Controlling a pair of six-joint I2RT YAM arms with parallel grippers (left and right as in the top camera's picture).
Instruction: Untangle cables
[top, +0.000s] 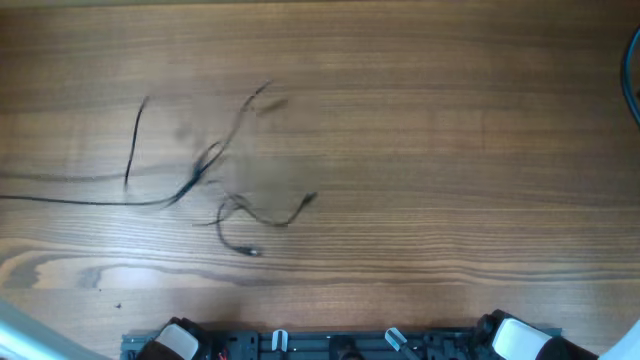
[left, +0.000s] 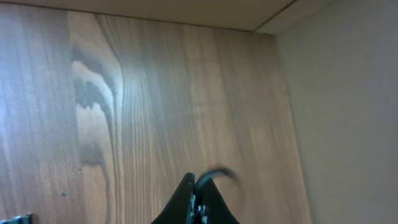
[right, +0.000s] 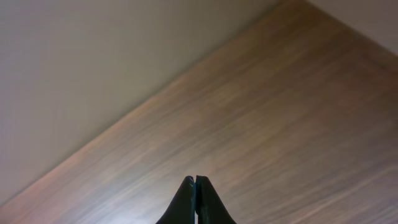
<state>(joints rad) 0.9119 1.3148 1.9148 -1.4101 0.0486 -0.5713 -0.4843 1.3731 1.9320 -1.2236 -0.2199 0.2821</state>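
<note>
From overhead, the cables (top: 205, 165) lie in a loose tangle on the left half of the bench (top: 450, 150). 1 strand runs off to the left edge, and a silvery plug tip (top: 252, 252) points toward the near edge. The 2 arms sit folded back at the near edge, left arm (top: 172, 342) and right arm (top: 518, 338), the left one holding a cable.

In the left wrist view, the left fingers (left: 193, 186) are pressed together and grip a thin cable. A blurred dark curve (left: 219, 172) rises from between their tips; it is that cable.

In the right wrist view, the right fingers (right: 195, 186) are likewise closed tight but empty, angled over bare wood.
</note>
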